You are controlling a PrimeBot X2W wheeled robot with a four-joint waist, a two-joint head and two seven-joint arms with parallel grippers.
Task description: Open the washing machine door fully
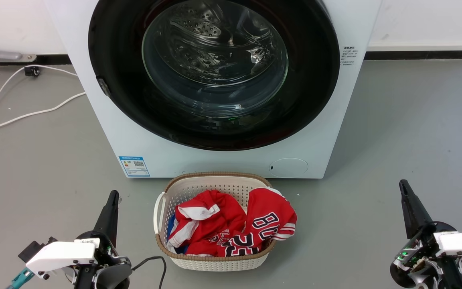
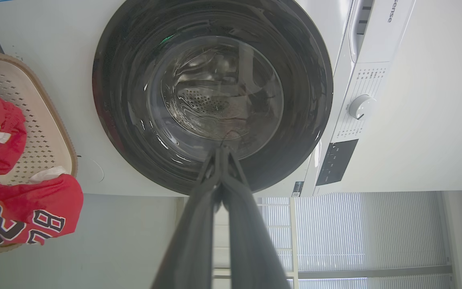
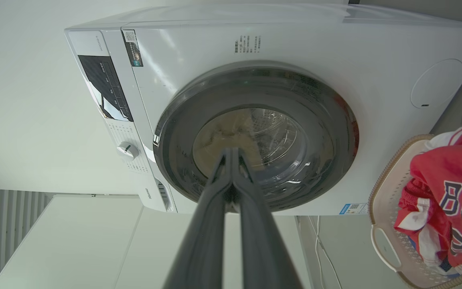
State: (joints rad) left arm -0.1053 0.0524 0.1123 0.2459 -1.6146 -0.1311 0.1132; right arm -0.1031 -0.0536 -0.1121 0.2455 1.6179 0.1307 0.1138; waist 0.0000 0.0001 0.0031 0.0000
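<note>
At the first step, with no opening begun. Facing the washing machine (image 1: 106, 132) squarely, with the washing machine door (image 1: 214, 72) shut flush in its front, just behind a laundry basket (image 1: 211, 263) of red jerseys (image 1: 231, 224) on the floor (image 1: 395, 140). Holding the left pincer (image 1: 113, 196) and the right pincer (image 1: 403, 185) low, well apart from the door, both clenched on nothing. Next, probably: loosen the left pincer, reach for the small grey catch (image 1: 102, 86) at the door's left edge, hook it, and swing wide.

The basket (image 1: 215, 263), clothes (image 1: 231, 224) in it, stands just before the washing machine (image 1: 199, 160).
</note>
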